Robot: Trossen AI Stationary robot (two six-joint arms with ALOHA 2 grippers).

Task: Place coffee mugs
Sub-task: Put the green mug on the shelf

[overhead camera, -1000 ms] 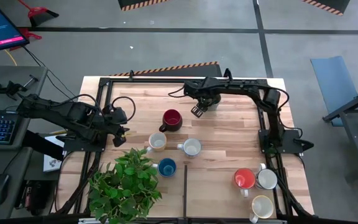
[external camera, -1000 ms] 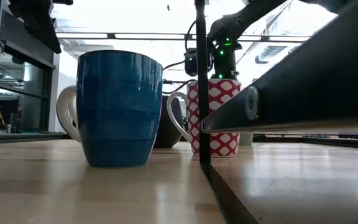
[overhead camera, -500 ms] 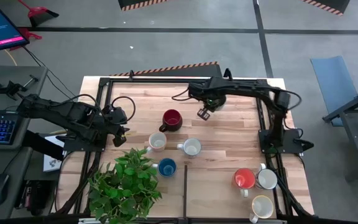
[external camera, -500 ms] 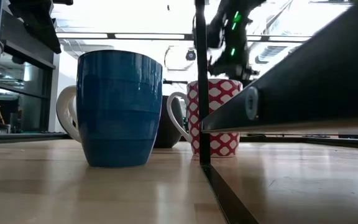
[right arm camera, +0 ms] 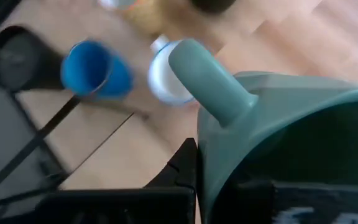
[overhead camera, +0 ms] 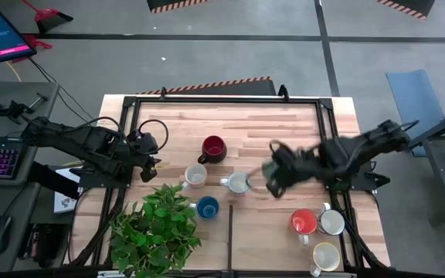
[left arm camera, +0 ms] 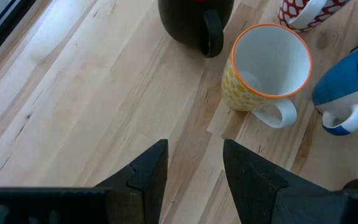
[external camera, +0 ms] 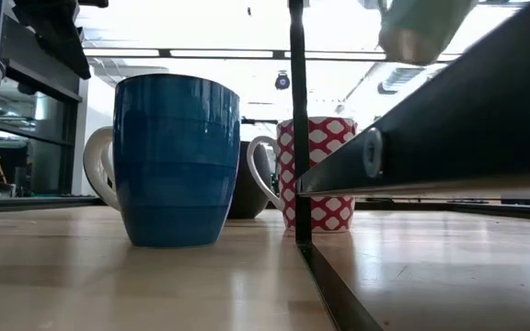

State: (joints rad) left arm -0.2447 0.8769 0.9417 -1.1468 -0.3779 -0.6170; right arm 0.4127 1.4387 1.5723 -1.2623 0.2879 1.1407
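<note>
The right gripper is clamping a green mug between its fingers, carrying it in the air above the middle of the table, just beside the red-and-white patterned mug; in the low view the green mug is hanging well above the tabletop. Close to it, the yellow-sided mug is sitting just beside the patterned one, the dark red mug is standing behind them, and the blue mug is resting next to the potted plant. Toward the right front corner, an orange mug and two white or cream mugs are standing close together. The left gripper is waiting at the table's left edge with its fingers held apart and nothing between them, pointing at the yellow-sided mug.
</note>
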